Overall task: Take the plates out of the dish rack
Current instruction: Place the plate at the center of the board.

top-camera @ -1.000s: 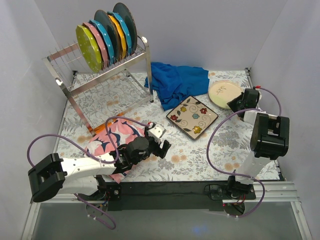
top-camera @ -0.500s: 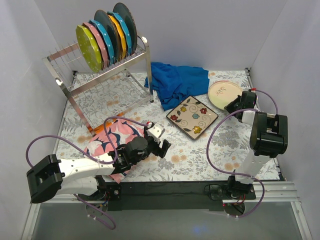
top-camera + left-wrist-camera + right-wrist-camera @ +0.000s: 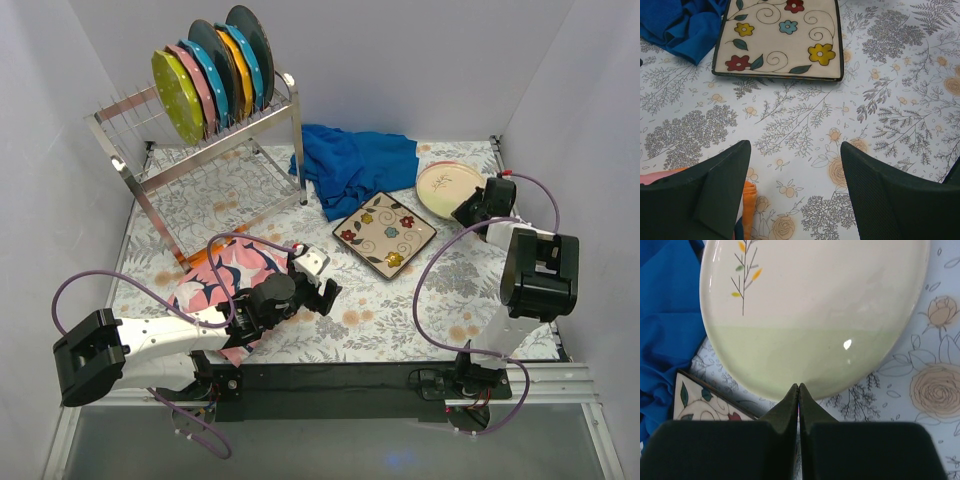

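Observation:
The dish rack (image 3: pixel 200 160) stands at the back left with several plates upright in it, the yellow-green one (image 3: pixel 178 97) at the front. A square cream floral plate (image 3: pixel 385 233) (image 3: pixel 780 40) lies flat mid-table. A round cream and pale green plate (image 3: pixel 448 188) (image 3: pixel 815 315) lies flat at the back right. My right gripper (image 3: pixel 464 208) (image 3: pixel 798 386) is shut, its tips meeting at this plate's near rim with nothing seen between them. My left gripper (image 3: pixel 325 290) (image 3: pixel 795 147) hovers open over the tablecloth, short of the square plate.
A crumpled blue cloth (image 3: pixel 355 165) (image 3: pixel 665 315) lies between the rack and the two flat plates. A folded pink patterned cloth (image 3: pixel 225 285) lies under the left arm, its orange edge (image 3: pixel 749 200) beside the left finger. Grey walls close the table in.
The right gripper's jaws have closed the last small bit and the wrist shifted slightly beside the round plate. The left arm and the plates have not moved.

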Tool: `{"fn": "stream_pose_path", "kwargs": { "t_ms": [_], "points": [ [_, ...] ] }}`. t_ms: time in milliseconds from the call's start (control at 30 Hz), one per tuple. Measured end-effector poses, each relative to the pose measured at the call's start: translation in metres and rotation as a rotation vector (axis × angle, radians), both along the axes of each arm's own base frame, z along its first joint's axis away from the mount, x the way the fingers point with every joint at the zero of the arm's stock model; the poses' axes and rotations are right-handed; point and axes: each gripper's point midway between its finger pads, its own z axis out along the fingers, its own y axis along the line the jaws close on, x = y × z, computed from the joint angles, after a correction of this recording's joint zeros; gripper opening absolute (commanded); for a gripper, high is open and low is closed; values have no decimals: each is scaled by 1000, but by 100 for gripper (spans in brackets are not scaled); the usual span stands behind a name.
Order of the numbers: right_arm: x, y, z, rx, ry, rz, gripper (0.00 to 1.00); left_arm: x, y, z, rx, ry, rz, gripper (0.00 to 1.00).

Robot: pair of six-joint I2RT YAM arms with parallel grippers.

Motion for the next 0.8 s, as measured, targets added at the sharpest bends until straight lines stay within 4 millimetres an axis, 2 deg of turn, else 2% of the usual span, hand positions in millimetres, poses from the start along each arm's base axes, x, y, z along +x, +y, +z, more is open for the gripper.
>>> {"fn": "stream_pose_path", "kwargs": {
  "t_ms": [300,567,800],
  "points": [
    [-26,18,-16,-10,59,70,4,1,0,0,0,-1,4,71],
    [-27,15,-20,-43,69,75,4,1,0,0,0,-1,4,71],
    [-17,10,-32,-65,93,77,4,0,0,0,0,-1,4,71]
  ]
}}
